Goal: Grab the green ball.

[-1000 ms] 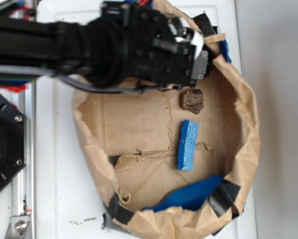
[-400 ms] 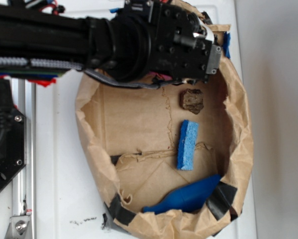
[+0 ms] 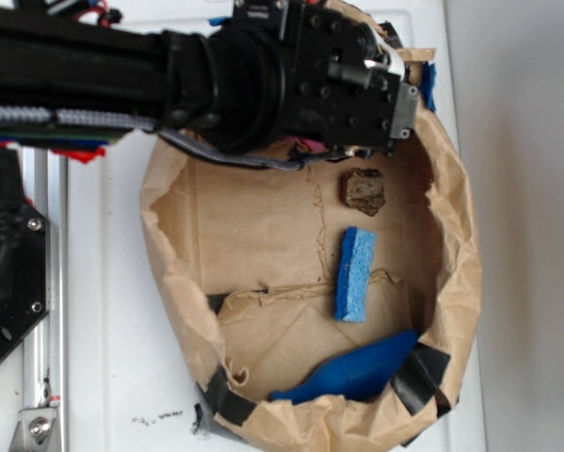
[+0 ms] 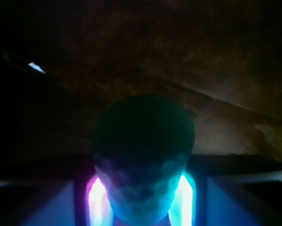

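Since a second ago my arm has held still over the paper bag's [image 3: 173, 273] far rim. My gripper [image 4: 141, 197] now grasps the green ball [image 4: 143, 141] between lit fingers [image 4: 96, 197]; rock lump [image 3: 363, 190] and blue sponge [image 3: 356, 275] lie nearer mid-floor, untouched.

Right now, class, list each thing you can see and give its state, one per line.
Green ball: between the two lit fingers, dim.
Pincer: around the ball; contact unclear.
Brown lump: resting loose.
Blue sponge: lying flat.
Paper bag: open, rim crumpled.
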Controlling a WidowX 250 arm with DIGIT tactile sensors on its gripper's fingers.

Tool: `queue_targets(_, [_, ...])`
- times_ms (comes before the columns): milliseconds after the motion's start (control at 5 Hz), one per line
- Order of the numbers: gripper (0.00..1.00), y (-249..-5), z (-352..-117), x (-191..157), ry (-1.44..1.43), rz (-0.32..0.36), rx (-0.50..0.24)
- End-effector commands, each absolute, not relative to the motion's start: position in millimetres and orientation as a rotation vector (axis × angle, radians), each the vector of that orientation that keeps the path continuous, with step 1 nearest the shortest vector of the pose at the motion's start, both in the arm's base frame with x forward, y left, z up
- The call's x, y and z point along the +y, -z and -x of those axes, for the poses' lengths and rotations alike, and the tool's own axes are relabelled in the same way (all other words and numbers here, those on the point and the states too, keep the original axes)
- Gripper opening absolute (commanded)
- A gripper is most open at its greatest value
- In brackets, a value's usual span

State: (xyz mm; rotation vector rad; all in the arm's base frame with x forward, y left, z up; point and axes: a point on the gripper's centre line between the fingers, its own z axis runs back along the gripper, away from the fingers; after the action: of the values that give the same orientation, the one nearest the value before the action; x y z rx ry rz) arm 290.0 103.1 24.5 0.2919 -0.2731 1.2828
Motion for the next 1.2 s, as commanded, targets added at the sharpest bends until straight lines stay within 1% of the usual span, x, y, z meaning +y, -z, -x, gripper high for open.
queue_targets(0, [0.00, -38, -284, 114, -1.284, -0.261, -0.287])
queue_targets(200, [0.00, -63, -281, 96, -1.046, -0.156, -0.283])
queue_targets(400, [0.00, -93, -265, 54, -0.802, -0.089, -0.278])
queue_targets(600, [0.00, -111, -250, 39, -0.569, -0.020, -0.281])
queue_targets(800, [0.00, -131, -246, 30, -0.342, 0.084, -0.107])
queue_targets(1000, [0.00, -136, -248, 31, -0.206, 0.068, -0.079])
